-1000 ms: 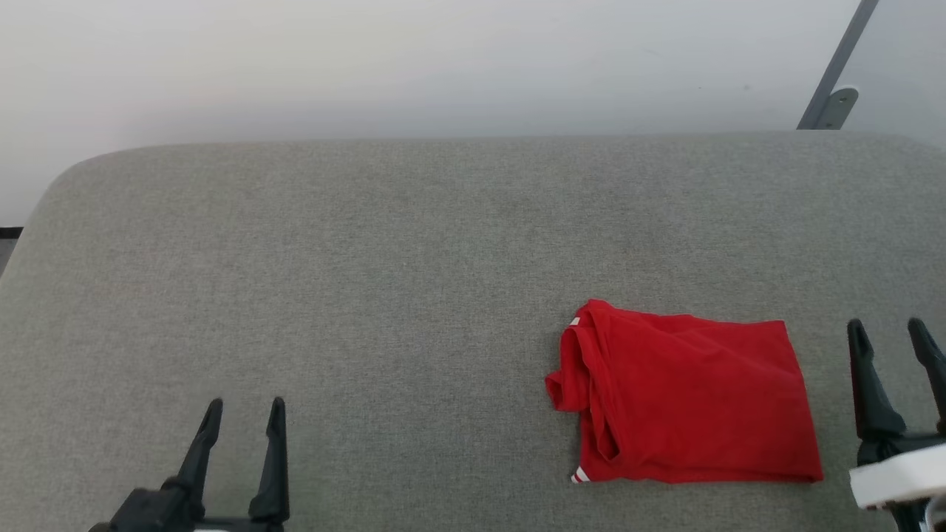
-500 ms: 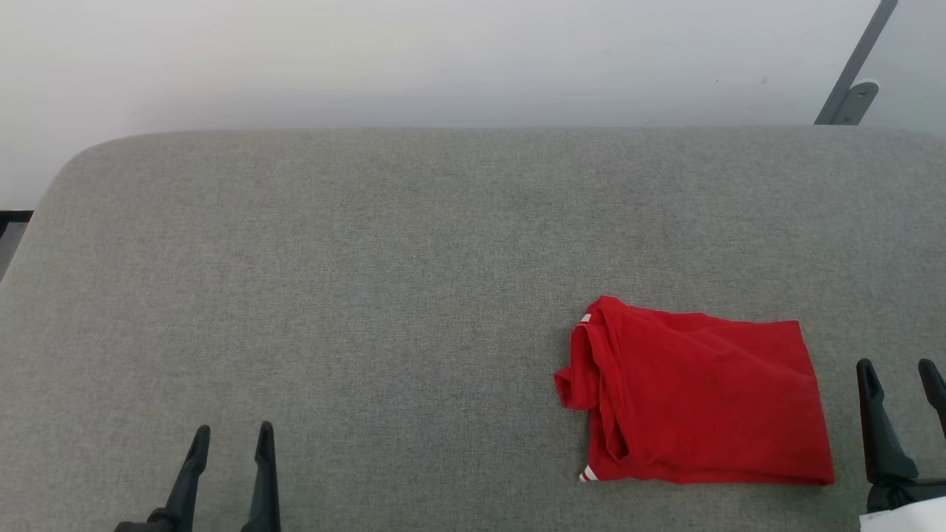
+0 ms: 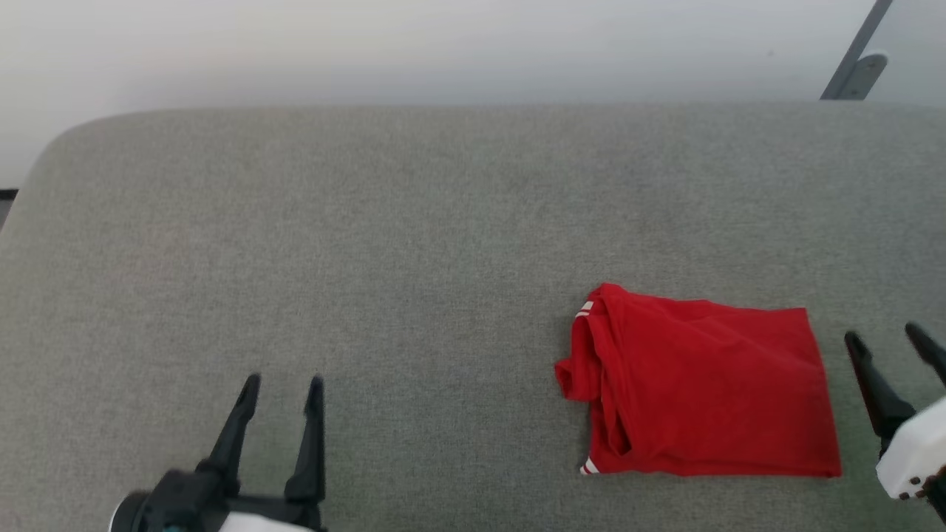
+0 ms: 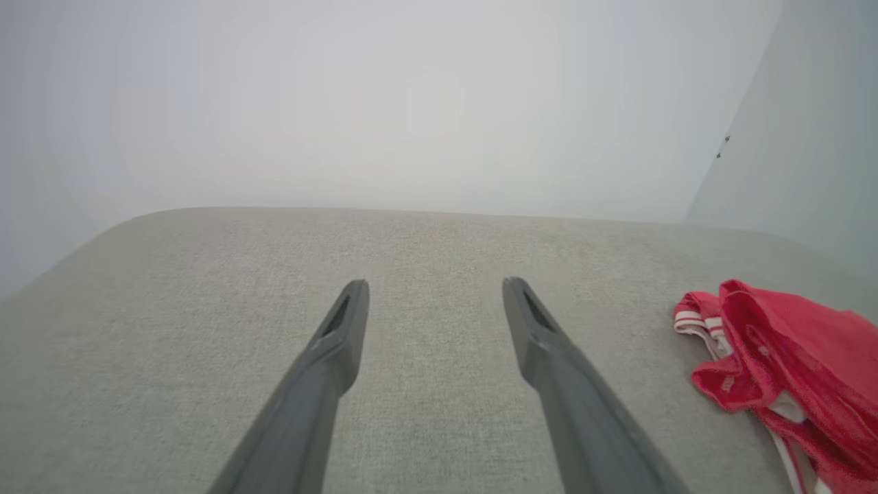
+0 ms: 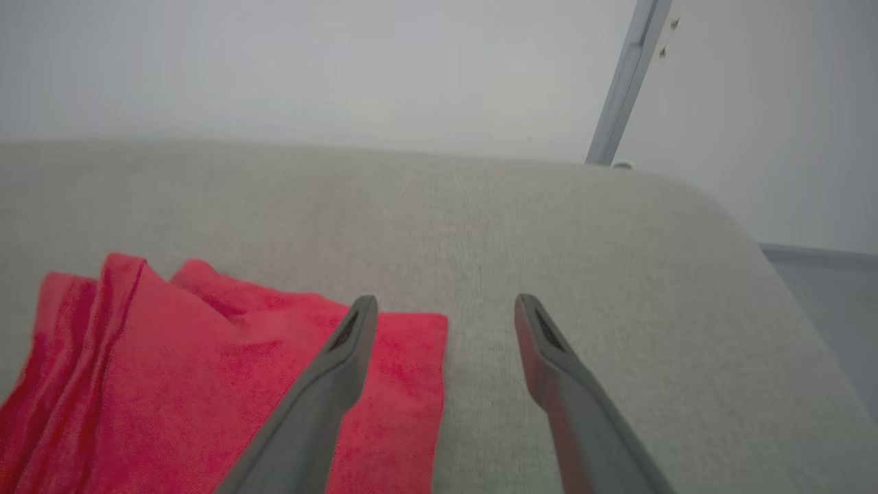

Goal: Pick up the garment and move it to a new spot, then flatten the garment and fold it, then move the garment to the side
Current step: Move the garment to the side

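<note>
Folded red garment (image 3: 702,391) flat on grey cushion (image 3: 414,244). Right gripper (image 3: 885,334) just right of it, left gripper (image 3: 284,379) well left; both spread, empty. Bare cushion left of and beyond garment.

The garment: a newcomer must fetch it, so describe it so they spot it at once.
On the grey cushioned surface below the pale wall, look right, near the front. There lies the garment, folded, left of the right gripper. It is the only red thing, with red-and-white striped trim at its left edge.

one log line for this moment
garment: folded, on cushion | left gripper: open, empty | right gripper: open, empty, beside garment
</note>
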Controlling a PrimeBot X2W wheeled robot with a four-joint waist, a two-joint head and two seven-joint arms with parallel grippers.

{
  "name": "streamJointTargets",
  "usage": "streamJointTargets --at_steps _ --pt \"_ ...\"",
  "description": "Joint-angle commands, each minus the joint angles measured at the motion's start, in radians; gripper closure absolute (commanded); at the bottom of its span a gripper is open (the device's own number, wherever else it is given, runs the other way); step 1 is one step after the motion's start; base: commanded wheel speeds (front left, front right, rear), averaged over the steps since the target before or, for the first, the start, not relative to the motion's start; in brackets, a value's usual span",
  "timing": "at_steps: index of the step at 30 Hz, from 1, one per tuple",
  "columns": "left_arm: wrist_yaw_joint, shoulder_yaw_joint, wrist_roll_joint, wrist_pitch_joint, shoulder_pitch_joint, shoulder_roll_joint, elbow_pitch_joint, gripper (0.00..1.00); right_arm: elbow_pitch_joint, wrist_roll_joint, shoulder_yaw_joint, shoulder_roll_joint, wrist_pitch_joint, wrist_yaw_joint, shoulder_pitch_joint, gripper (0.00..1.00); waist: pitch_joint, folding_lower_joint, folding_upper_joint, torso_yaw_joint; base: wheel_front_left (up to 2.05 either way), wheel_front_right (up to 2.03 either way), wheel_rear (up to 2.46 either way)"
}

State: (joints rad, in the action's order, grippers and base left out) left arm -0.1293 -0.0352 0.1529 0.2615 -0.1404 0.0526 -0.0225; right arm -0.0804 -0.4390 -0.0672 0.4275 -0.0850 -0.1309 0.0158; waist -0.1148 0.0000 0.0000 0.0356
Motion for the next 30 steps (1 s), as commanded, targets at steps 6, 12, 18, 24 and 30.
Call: streamJointTargets --at_steps 6,12,18,24,30 --pt "-0.001 -0.043 -0.014 0.005 0.109 0.012 0.023 0.00 -0.005 -0.078 0.107 0.125 -0.391 0.001 0.091 0.00 -0.086 0.0000 0.0000 0.025 0.00 0.00 0.00" --pt "-0.001 -0.084 -0.020 0.005 0.183 0.008 0.033 0.00 -0.013 -0.127 0.133 0.169 -0.620 0.001 0.149 0.00 -0.173 0.0000 0.0000 0.049 0.00 0.00 0.00" --pt "-0.001 -0.111 -0.017 0.005 0.243 0.006 0.053 0.00 -0.036 -0.164 0.185 0.135 -0.710 0.000 0.140 0.00 -0.221 0.0000 0.0000 0.070 0.00 0.00 0.00" --pt "-0.001 -0.097 -0.019 0.005 0.254 0.014 0.065 0.00 -0.041 -0.194 0.207 0.109 -0.666 -0.003 0.151 1.00 -0.222 0.0000 0.0000 0.037 0.00 0.00 0.00" --pt "-0.001 -0.096 -0.016 0.005 0.260 0.040 0.068 0.00 -0.053 -0.203 0.166 0.108 -0.577 0.000 0.177 1.00 -0.213 0.0000 0.0000 -0.028 0.00 0.00 0.00"
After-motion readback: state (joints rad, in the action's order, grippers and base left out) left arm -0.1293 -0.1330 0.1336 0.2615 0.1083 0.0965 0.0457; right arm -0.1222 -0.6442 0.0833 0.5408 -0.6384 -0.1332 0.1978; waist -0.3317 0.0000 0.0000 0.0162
